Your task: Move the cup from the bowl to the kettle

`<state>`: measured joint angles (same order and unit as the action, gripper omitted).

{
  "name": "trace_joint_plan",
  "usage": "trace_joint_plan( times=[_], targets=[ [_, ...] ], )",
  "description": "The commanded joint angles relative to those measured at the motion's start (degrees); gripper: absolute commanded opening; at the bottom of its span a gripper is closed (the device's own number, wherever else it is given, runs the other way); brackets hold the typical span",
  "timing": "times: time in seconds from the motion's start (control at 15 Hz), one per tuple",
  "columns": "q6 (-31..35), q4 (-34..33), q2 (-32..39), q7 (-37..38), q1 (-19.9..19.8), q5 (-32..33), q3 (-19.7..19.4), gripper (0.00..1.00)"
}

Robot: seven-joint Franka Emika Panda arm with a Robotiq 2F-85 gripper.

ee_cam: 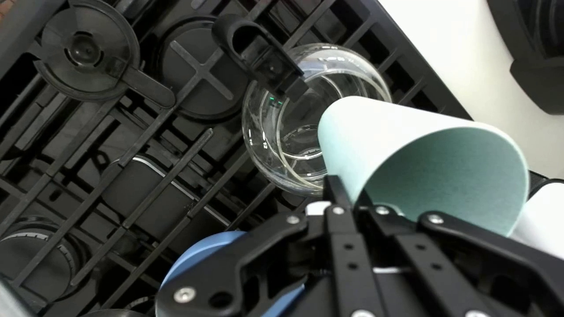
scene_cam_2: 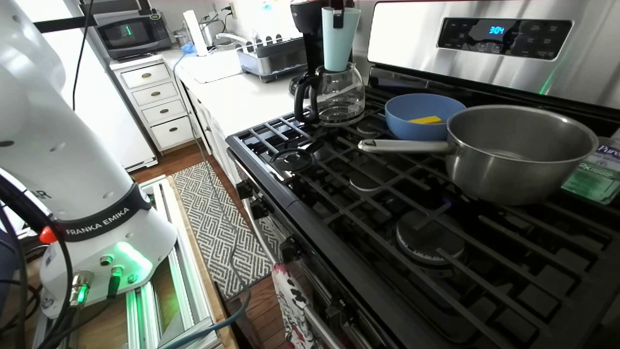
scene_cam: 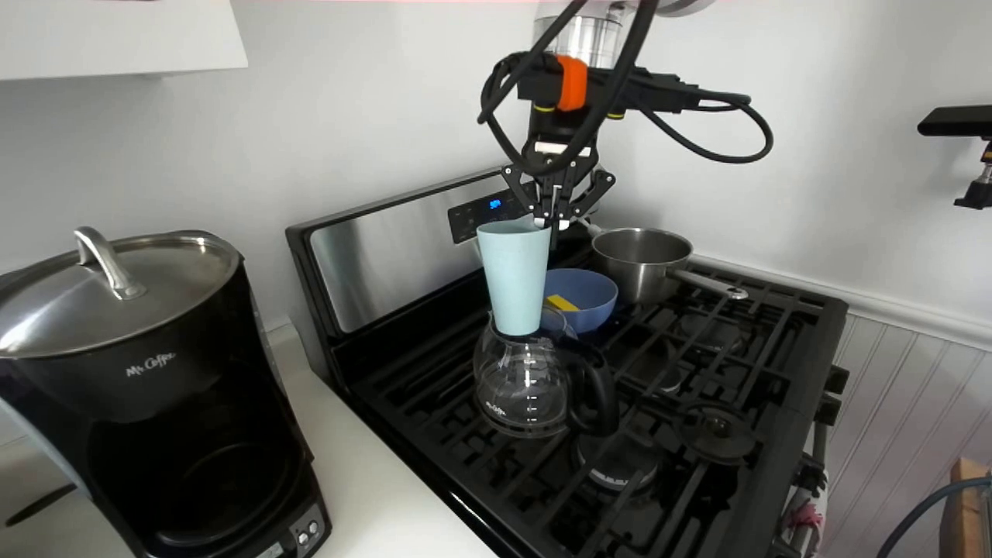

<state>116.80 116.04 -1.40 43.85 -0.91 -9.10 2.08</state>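
A: Tool?
B: Gripper (scene_cam: 552, 225) pinching the cup (scene_cam: 511, 275) at its rim; wrist view shows the wall caught between the fingers (ee_cam: 335, 191).
A: Where's the cup?
B: Almost upright, mouth up, over the kettle (scene_cam: 518, 391) on the stove (scene_cam_2: 310, 218). Base at the kettle's mouth; touching or not, can't tell.
A: Others?
B: Both exterior views: bowl (scene_cam_2: 404, 127) right of the kettle, yellow piece (scene_cam_2: 425, 120) inside; grey pot (scene_cam_2: 508, 174) right of that.

I note, in my jaws: cup (scene_cam: 514, 283), smooth matt plastic. Below them: kettle (scene_cam: 521, 387), smooth glossy glass; bowl (scene_cam_2: 416, 132), smooth, satin; stove grates (ee_cam: 127, 223), matt. Lower, off to their side: pot (scene_cam_2: 503, 174), satin metal.
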Motion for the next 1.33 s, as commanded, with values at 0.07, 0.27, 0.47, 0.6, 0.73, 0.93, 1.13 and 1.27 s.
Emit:
trace_joint_plan(
  times=[0.07, 0.27, 0.47, 0.6, 0.73, 0.93, 1.13, 1.27],
  targets=[
    [-2.1, -1.4, 1.6, 0.0, 0.4, -0.7, -0.6, 0.01],
    [-1.5, 0.4, 1.5, 0.0, 0.4, -0.9, -0.8, 0.01],
    [-0.6, 2.4, 1.0, -0.4, 0.5, -0.9, -0.8, 0.01],
    [-0.1, 3.4, 1.1, -0.3, 0.7, -0.8, -0.7, 0.01],
    [1.2, 4.4, 1.1, 0.1, 0.9, -0.3, -0.5, 0.01],
    [3.7, 5.7, 1.0, 0.5, 1.3, 0.0, -0.3, 0.01],
    [7.1, 6.5, 0.9, 1.9, 1.8, 1.2, 0.0, 0.01],
    [8.8, 6.7, 1.1, 3.1, 2.1, 2.4, 0.1, 0.01]
  ],
)
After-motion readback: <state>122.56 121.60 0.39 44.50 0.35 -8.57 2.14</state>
